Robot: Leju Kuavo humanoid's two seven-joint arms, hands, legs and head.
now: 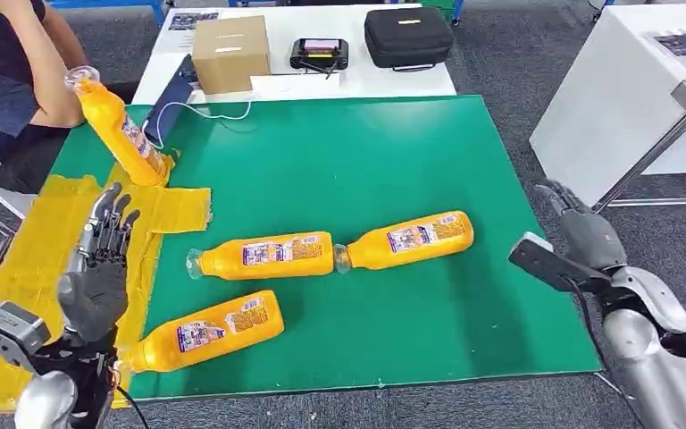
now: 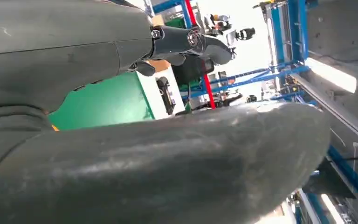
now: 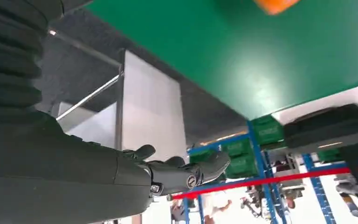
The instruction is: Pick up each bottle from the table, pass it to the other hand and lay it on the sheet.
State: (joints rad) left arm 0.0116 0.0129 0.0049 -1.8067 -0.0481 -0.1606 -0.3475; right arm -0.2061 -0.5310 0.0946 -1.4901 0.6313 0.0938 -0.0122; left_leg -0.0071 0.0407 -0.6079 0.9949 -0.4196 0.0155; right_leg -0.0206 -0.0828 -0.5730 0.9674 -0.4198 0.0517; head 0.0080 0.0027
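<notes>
Three orange bottles lie on the green table (image 1: 357, 152): one in the middle (image 1: 263, 256), one to its right (image 1: 406, 240), one near the front left (image 1: 201, 332). A fourth orange bottle (image 1: 118, 127) stands on the yellow sheet (image 1: 27, 259). My left hand (image 1: 100, 268) hovers open over the sheet, fingers spread, holding nothing. My right hand (image 1: 581, 223) hangs open beyond the table's right edge. An orange bottle end (image 3: 275, 4) shows in the right wrist view.
Behind the green table stands a white table with a cardboard box (image 1: 230, 52), a small device (image 1: 319, 54) and a black case (image 1: 407, 36). A tablet with a white cable (image 1: 171, 100) sits at the back left. A white cabinet (image 1: 625, 98) stands to the right.
</notes>
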